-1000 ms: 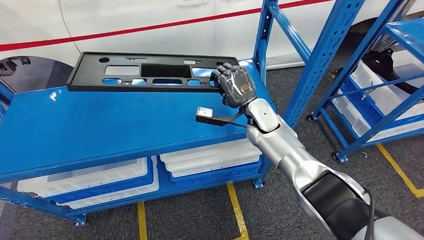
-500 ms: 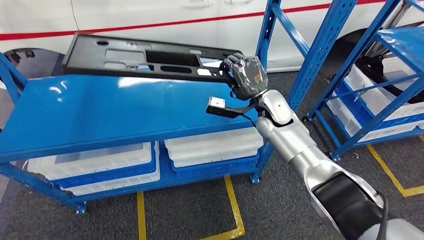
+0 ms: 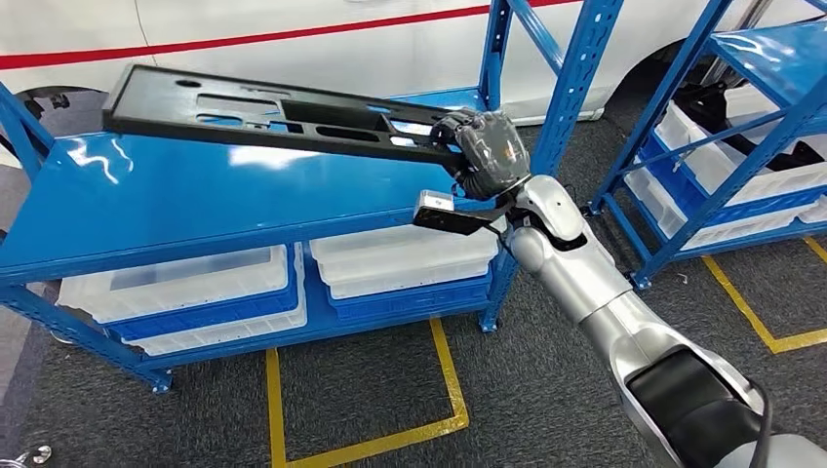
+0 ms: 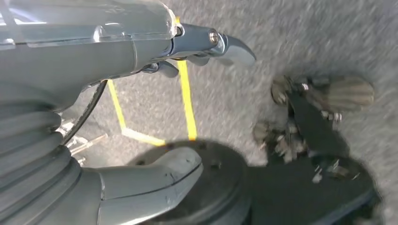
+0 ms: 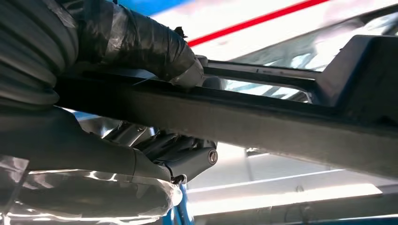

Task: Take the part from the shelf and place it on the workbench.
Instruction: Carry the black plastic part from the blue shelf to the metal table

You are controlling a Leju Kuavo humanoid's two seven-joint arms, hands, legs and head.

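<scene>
Part lifted off shelf, held at 1 end by right hand.

The right hand [image 3: 485, 151] grips the black part [image 3: 273, 109] at its near right end; in the right wrist view the thumb [image 5: 141, 44] lies over the rim and the fingers [image 5: 180, 157] curl under it. The part's long axis runs from the hand leftward and away across the blue shelf [image 3: 195, 210], far end tilted up, clear of the shelf top. All its length overhangs to 1 side of the grip, so I judge the carry will lever hard on the wrist. The left hand [image 4: 141, 70] hangs toward the floor, fingers apart, holding nothing. Workbench not seen.
</scene>
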